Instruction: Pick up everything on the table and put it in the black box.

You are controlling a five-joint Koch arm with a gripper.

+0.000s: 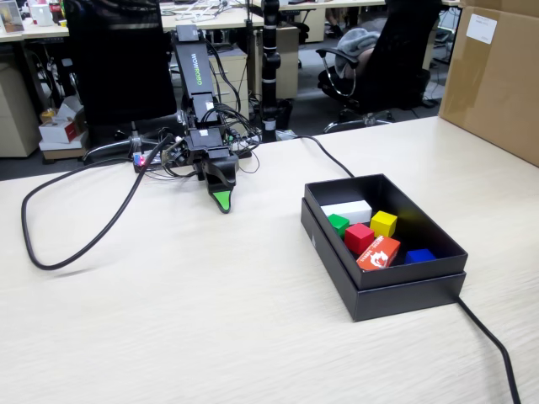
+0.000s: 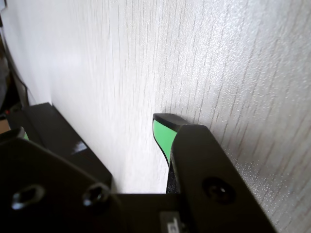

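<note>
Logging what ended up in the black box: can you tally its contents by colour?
In the box, fixed view:
Red cube: 1
Green cube: 1
Yellow cube: 1
Blue cube: 1
White block: 1
Orange-red carton: 1
Total: 6

Fixed view faces arm; wrist view hugs table [image 2: 194,58].

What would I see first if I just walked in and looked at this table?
Probably the black box on the right of the fixed view, with bright blocks inside: a yellow cube, a red cube, a green cube. Next, the black robot arm at the back, its green-tipped gripper resting low on the table, holding nothing.
</note>
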